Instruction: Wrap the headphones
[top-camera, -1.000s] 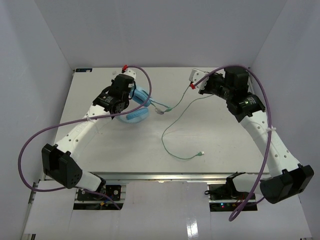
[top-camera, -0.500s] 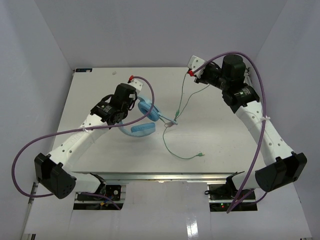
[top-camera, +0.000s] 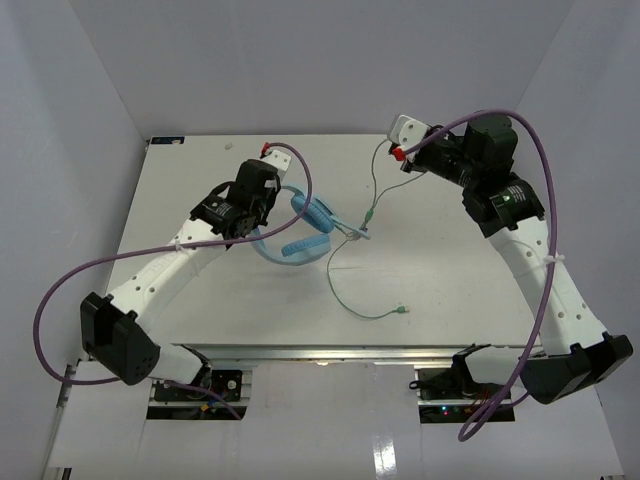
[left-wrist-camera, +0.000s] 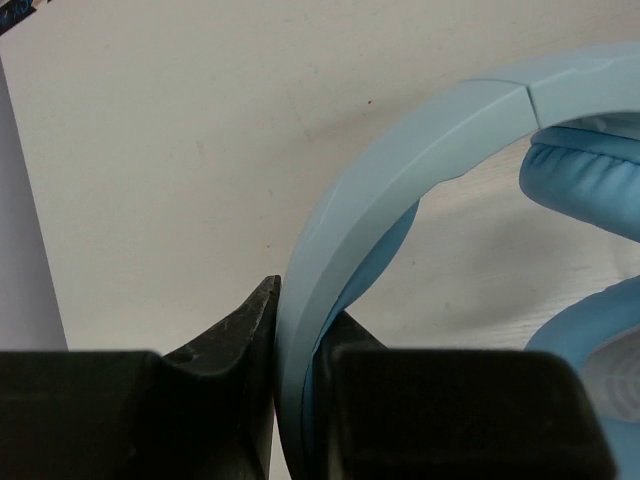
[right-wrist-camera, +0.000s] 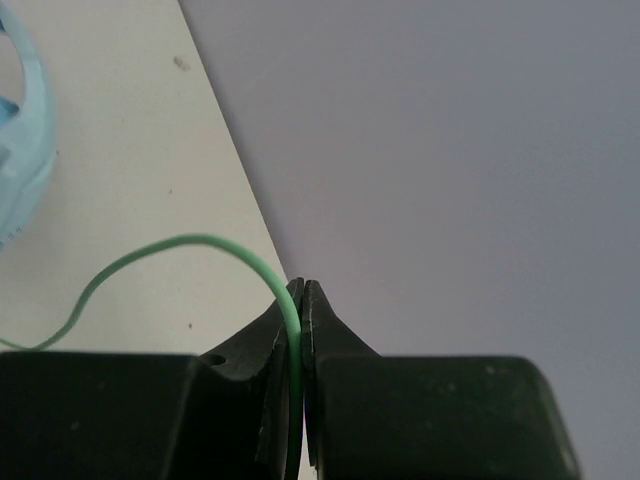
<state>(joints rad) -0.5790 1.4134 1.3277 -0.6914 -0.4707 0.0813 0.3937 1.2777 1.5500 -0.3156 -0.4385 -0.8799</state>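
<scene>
White table (top-camera: 450, 280): headphones (top-camera: 303, 246) open rightward, headband arc at left.

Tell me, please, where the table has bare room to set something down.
Bare table lies at the near edge, between the left arm and the plug, and between plug and right arm. The middle is crowded: headphones and cable stretch from left pincer to right pincer.

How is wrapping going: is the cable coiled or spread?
Spread: the cable trails loose over the table, one stretch pinched in the right hand.

Overhead camera looks down; wrist cameras (close-up) both catch headphones (left-wrist-camera: 380, 170).
</scene>
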